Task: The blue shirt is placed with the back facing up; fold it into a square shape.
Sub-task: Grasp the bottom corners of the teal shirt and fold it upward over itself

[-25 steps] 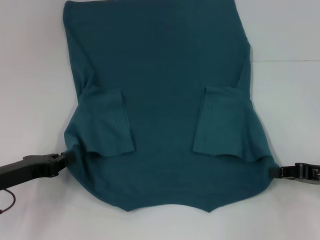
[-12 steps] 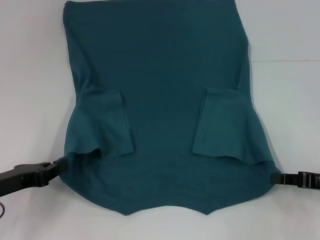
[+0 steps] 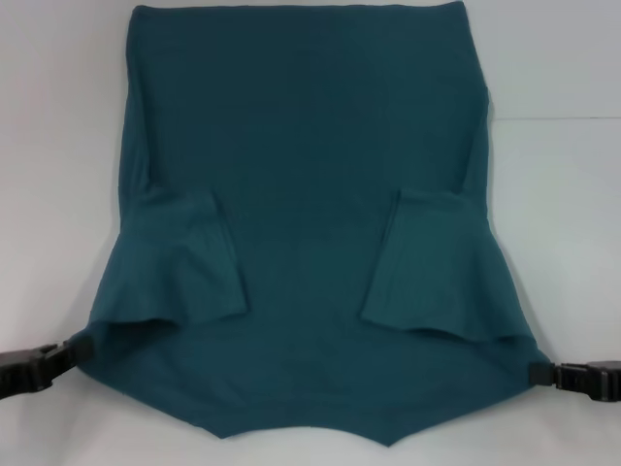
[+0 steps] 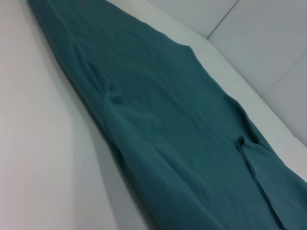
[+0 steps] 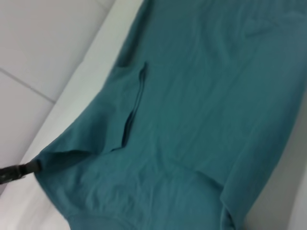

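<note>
so the blue shirt (image 3: 306,194) lies spread over the white table (image 3: 58,146), filling most of the head view from 12 o'clock down to a pointed near edge at 6 o'clock. both short sleeves are folded inward onto the body, the left sleeve (image 3: 179,257) at about 8 o'clock of the cloth and the right sleeve (image 3: 432,262) at about 4 o'clock. the near corners of the shirt are drawn outward into tips, one at 8 o'clock and one at 4 o'clock of the picture.

the left gripper (image 3: 70,351) sits at the 8 o'clock tip, its black fingers pressed together on the shirt's corner, low against the table. the right gripper (image 3: 537,372) sits at the 4 o'clock tip, likewise pinching that corner of the cloth. the shirt stretches between them, with the fabric taut along the near edge.

the left wrist view shows what the head view does not: the shirt (image 4: 168,134) seen along its length, with soft ridges in the knit and the far sleeve's edge lying as a dark seam, and the table's far rim against a pale tiled floor (image 4: 268,43). none of that arm's own fingers show there. the right wrist view shows the shirt (image 5: 201,110) from the other side, and at its 9 o'clock the left gripper (image 5: 29,167), small and dark, clamped on the cloth's far tip.
</note>
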{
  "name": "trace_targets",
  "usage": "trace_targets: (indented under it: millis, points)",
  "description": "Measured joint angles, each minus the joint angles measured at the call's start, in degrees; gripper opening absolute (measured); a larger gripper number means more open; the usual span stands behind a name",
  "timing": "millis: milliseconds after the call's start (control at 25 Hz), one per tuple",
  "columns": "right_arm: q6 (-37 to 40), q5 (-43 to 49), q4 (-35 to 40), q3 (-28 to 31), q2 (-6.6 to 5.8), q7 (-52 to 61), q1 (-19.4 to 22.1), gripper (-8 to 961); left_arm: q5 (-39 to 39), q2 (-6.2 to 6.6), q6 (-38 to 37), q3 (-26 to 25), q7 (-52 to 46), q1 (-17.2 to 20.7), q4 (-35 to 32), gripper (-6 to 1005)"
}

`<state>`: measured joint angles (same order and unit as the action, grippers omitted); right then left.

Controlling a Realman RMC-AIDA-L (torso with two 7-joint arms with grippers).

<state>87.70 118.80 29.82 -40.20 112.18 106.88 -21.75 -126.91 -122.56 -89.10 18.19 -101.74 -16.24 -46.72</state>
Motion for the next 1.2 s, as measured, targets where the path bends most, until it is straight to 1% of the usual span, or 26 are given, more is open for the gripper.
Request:
trace_targets:
  millis: [200, 280, 320, 400, 640, 920, 1120, 1200]
  points:
    - [4.41, 0.29, 0.48, -0.06, -0.58, -3.28, 1.29, 35, -1.7, -0.1, -2.86, -3.08, -0.22, 1.29, -0.35, 41]
    - [5.58, 1.37, 0.5, -0.07, -0.77, -4.28, 1.48, 35, -1.79, -0.1, -3.55, -3.69, -0.22, 1.57, -0.37, 41]
    - [6.06, 2.08, 0.51, 0.0, -0.82, -4.65, 1.53, 34, -2.08, -0.12, -5.25, -4.99, -0.22, 2.16, -0.39, 41]
    - [6.86, 3.27, 0.51, 0.1, -0.87, -5.27, 1.55, 34, -2.23, -0.14, -6.61, -5.71, -0.22, 2.67, -0.48, 41]
    - [9.25, 5.68, 0.51, 0.06, -0.93, -7.1, 1.77, 34, -2.38, -0.35, -10.31, -6.53, -0.22, 4.45, -1.31, 40]
    - [12.23, 6.84, 1.04, 0.22, -1.0, -8.59, 2.79, 35, -3.17, -0.52, -12.93, -7.97, -0.21, 6.21, -2.36, 40]
    - [12.72, 6.88, 1.44, 0.22, -1.0, -8.63, 3.03, 34, -3.79, -0.51, -13.72, -8.98, -0.01, 6.42, -2.67, 41]
    - [12.41, 6.89, 1.45, 0.61, -1.0, -8.63, 2.5, 33, -3.81, -0.41, -13.74, -8.97, -0.01, 5.81, -2.4, 41]
